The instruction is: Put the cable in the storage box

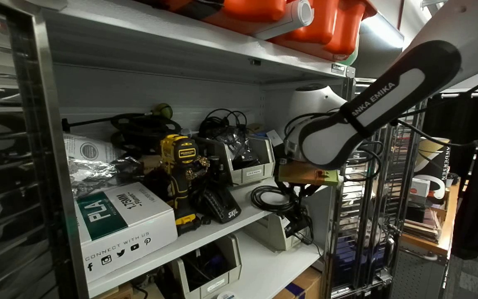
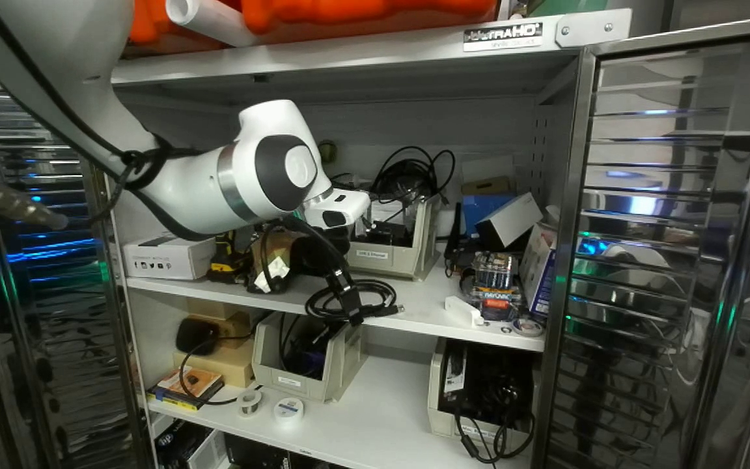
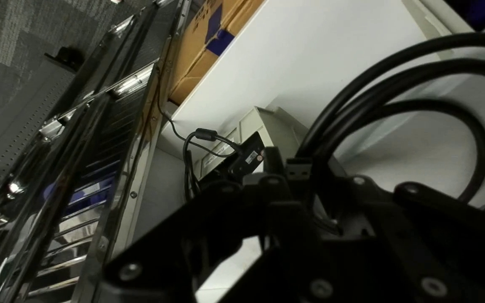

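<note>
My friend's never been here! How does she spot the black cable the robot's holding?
In an exterior view, find the big white robot arm and follow it down to its gripper. The cable is the black coil there, by the front edge of the shelf. Unlike the tangled cables in the bin behind, it's in the gripper's grasp.

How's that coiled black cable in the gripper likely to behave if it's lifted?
The black cable is probably flexible yet springy, since its bends look smooth and rounded. It also loops out past the gripper, so it might sway or snag.
</note>
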Robot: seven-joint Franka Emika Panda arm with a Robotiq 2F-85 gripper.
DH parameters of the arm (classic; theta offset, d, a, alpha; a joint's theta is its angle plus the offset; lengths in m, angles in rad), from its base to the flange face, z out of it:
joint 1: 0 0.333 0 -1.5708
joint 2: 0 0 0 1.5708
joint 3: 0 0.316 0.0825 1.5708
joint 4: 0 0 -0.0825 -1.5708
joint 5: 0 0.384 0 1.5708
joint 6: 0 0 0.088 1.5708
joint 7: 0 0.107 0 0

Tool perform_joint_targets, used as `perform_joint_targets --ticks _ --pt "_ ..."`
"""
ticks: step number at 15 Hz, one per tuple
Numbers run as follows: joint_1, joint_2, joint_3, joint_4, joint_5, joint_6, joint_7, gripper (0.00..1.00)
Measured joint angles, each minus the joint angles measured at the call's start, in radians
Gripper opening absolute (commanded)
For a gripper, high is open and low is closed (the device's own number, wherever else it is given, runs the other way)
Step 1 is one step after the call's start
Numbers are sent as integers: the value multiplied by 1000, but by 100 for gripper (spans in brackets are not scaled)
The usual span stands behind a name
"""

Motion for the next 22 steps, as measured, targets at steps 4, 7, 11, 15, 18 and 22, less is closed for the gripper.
perform_joint_targets --ticks 4,7,11,15,18,22 --pt "22 -143 12 -164 -236 53 140 12" --pt "16 -249 30 -245 -492 85 318 12" --pt "-8 -323 28 -257 -803 111 548 12" --pt "-58 -305 15 -185 -1114 188 805 12" --pt "-77 -231 2 -68 -1350 262 1031 12" --pt "-77 -72 6 143 -1587 322 1330 12"
